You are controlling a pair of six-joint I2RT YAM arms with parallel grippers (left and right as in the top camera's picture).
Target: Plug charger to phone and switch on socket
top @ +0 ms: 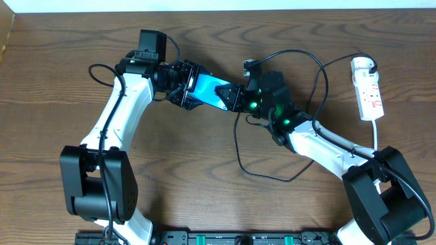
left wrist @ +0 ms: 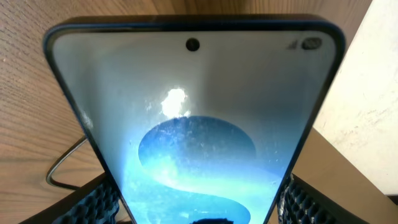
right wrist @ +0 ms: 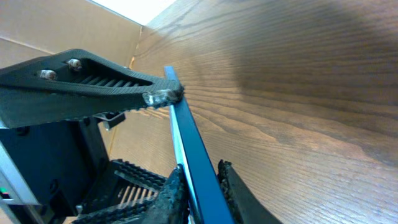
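I read the jaws of the left gripper as closed to the width of the slim, black-edged smartphone with the bright light-blue screen, one ribbed pad against each long edge. The camera-hole end of the screen points away from the wrist. The right gripper meets the same smartphone at its opposite end. Its jaws are drawn in to the handset's thickness, one finger on either face of the thin blue edge, with nothing else between them. In the overhead view the smartphone bridges the two grippers near the middle of the brown wooden counter. The long, thin black charger cable drops from beside the right gripper, loops across the counter and arcs up to the white plug. That plug is seated at the far end of the narrow white power strip with red marks, well apart at the right. I cannot tell where the connector tip sits.
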